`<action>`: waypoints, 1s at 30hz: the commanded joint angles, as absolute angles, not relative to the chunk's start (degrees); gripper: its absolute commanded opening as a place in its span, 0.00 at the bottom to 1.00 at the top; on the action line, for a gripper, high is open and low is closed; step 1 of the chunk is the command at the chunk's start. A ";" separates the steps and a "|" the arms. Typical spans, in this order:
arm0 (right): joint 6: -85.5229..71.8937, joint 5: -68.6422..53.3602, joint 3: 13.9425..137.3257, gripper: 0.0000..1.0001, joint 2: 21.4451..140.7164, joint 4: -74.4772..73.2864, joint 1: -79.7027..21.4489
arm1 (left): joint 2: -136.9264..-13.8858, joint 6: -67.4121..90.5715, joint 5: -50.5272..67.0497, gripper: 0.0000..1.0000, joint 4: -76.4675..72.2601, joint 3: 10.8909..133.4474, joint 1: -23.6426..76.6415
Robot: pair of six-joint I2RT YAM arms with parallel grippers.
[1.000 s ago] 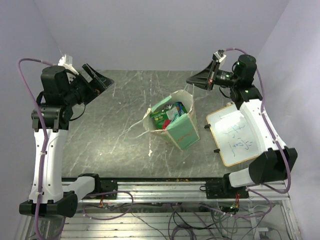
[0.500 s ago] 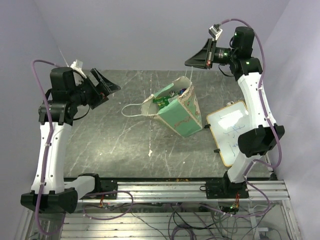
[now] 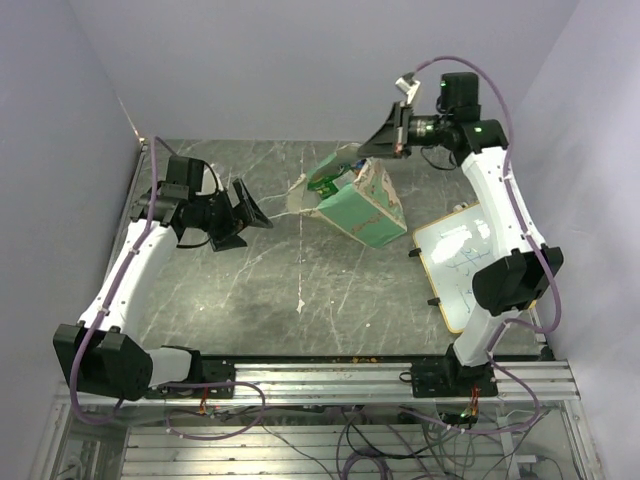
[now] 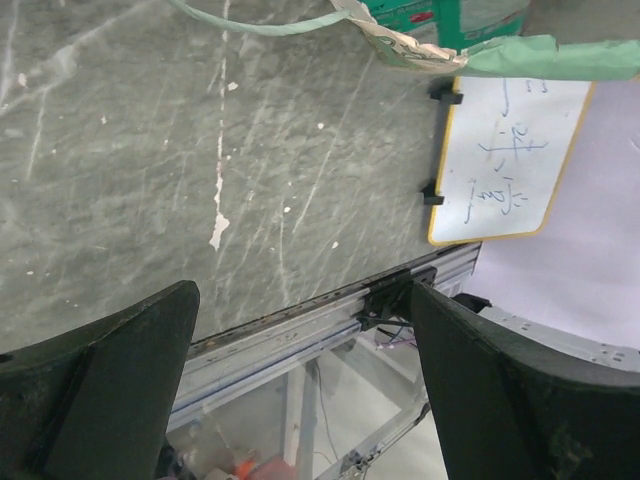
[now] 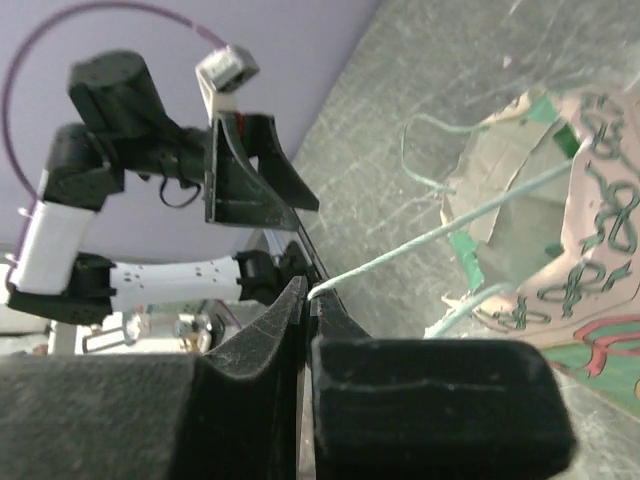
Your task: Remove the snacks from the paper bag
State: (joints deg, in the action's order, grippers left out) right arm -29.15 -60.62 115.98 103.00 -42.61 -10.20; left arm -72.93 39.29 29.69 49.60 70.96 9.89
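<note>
- Table (image 3: 200,300): the whiteboard (image 3: 470,265) lies on the right near side, just beside the work
- Paper bag (image 3: 365,210): upright at centre a second ago, now pulled farther back and tipped, its mouth facing left
- Left gripper (image 3: 250,215): has dropped from high at the far left but is still well above the table, jaws wide apart, empty, well apart from the bag
- Right gripper (image 5: 306,295): clamped together on the string handle (image 5: 430,240), raised above the bag
- Snacks (image 4: 405,12): all inside, showing at the mouth; the tilt likely presents them to the left gripper for extraction
</note>
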 commanded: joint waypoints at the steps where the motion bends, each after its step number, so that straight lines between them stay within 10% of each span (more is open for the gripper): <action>1: -21.14 -55.17 113.18 0.00 98.33 -50.01 -17.34 | -70.49 37.99 26.51 0.98 48.68 69.23 10.11; 14: -21.69 -59.33 100.59 0.00 92.99 -46.19 -31.27 | -65.28 36.78 23.85 0.98 48.15 67.23 10.02; 30: -35.26 -57.90 108.28 0.00 93.87 -38.92 -17.34 | -58.35 42.07 27.65 0.97 37.20 60.07 15.17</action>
State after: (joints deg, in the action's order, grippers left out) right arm -31.40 -53.34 103.35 93.80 -43.33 -21.37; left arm -60.55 40.56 27.64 42.81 60.62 11.90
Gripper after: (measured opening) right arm 0.014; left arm 0.984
